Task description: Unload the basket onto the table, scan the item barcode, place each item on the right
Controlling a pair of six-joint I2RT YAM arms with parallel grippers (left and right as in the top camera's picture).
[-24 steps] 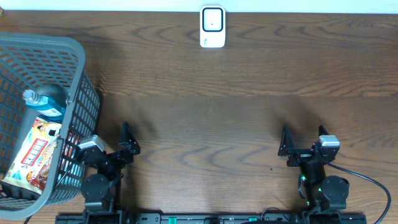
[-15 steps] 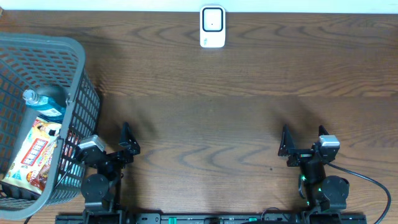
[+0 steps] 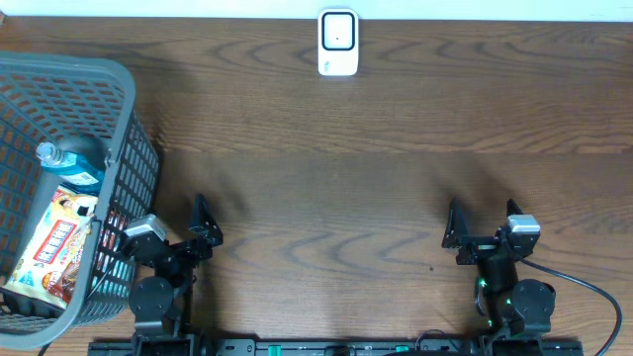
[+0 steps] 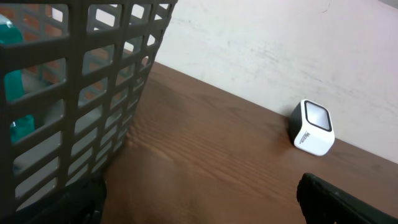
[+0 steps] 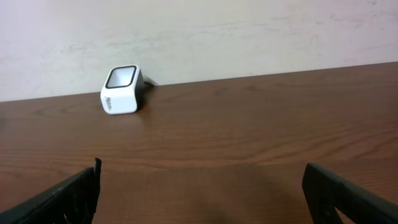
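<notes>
Item: snack packet [image 3: 57, 247], lying flat inside the grey mesh basket [image 3: 138, 168], printed face up; no barcode can be made out on it.
Second item: plastic bottle [image 3: 69, 163] with a blue label, in the same basket, just beyond the packet on the far side.
Basket: on the left end of the counter [image 3: 376, 178], partly cut off by the overhead view's edge.
Barcode scanner [image 3: 337, 43]: white, dark window, upright at the far middle edge of the counter by the wall, well apart from the basket.
Left pincer [image 3: 166, 225]: spread wide, holding nothing; it sits at the near edge just beside the basket wall, and contact with the wall cannot be told.
Right pincer [image 3: 483, 222]: spread wide, holding nothing, touching nothing; near edge, right side, facing the scanner.
</notes>
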